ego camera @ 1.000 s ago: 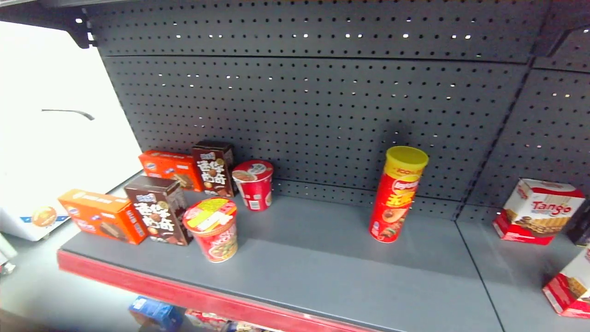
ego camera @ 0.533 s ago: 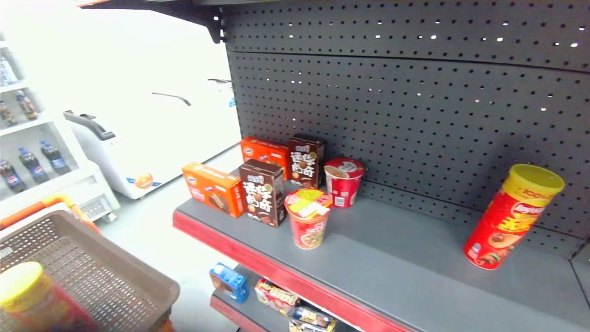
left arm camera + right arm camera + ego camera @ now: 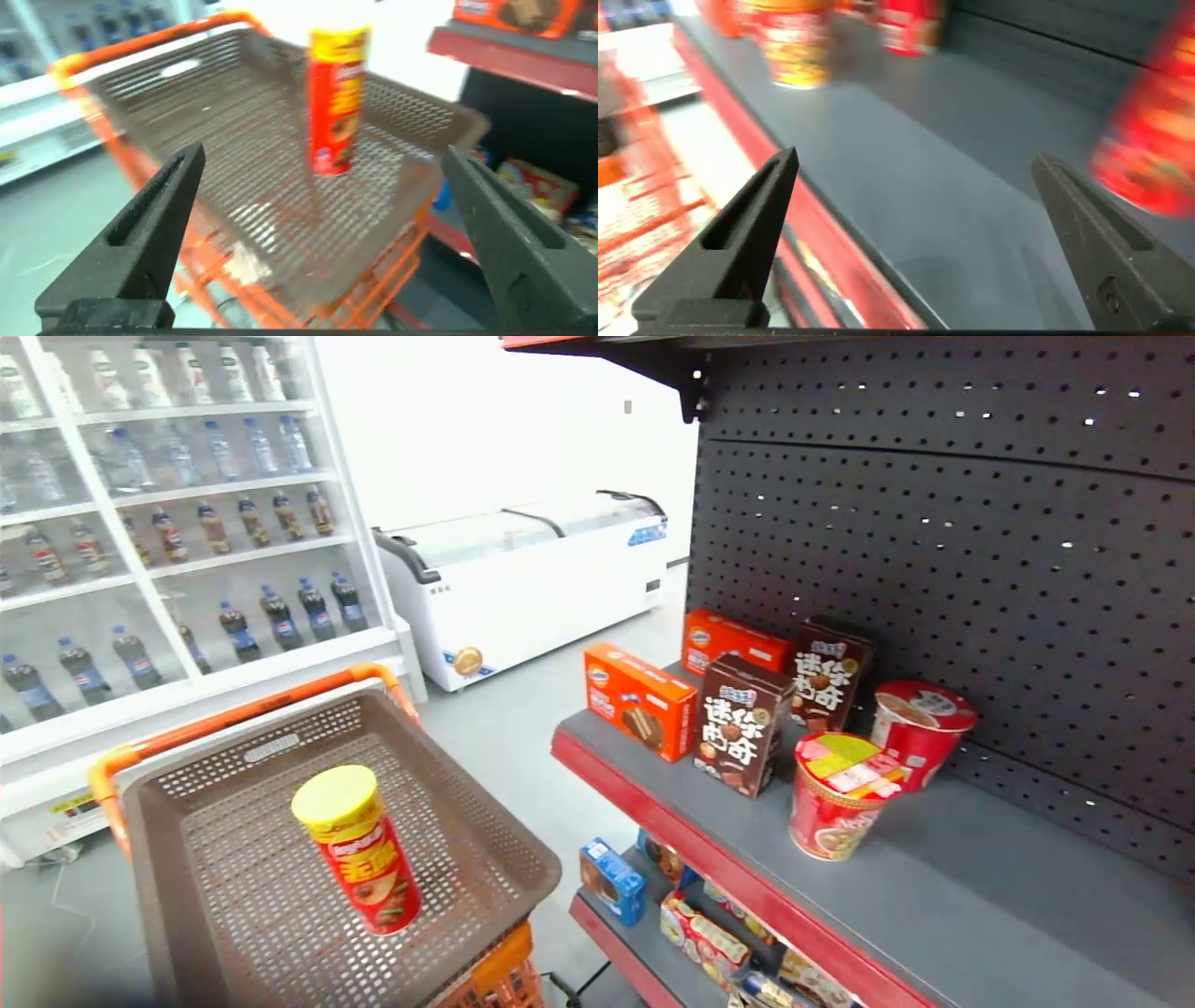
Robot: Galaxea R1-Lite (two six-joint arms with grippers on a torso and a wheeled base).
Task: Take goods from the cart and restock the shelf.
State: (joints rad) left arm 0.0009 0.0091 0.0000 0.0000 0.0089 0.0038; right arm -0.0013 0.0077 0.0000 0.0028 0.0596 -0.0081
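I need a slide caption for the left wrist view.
Open left hand before a tall red chip can with yellow lid, upright in the brown mesh basket.

A yellow-lidded red chip can (image 3: 358,849) stands upright in the brown mesh cart (image 3: 271,747). On the grey shelf (image 3: 980,905) stand orange boxes (image 3: 640,700), brown boxes (image 3: 738,723) and two red cups (image 3: 834,793).

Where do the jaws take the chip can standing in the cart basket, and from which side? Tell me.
Grip the chip can around its red body, just below the yellow lid. It stands upright, clear of the basket walls, so a level side approach over the rim probably suits. The left gripper faces it with jaws open wider than the can.
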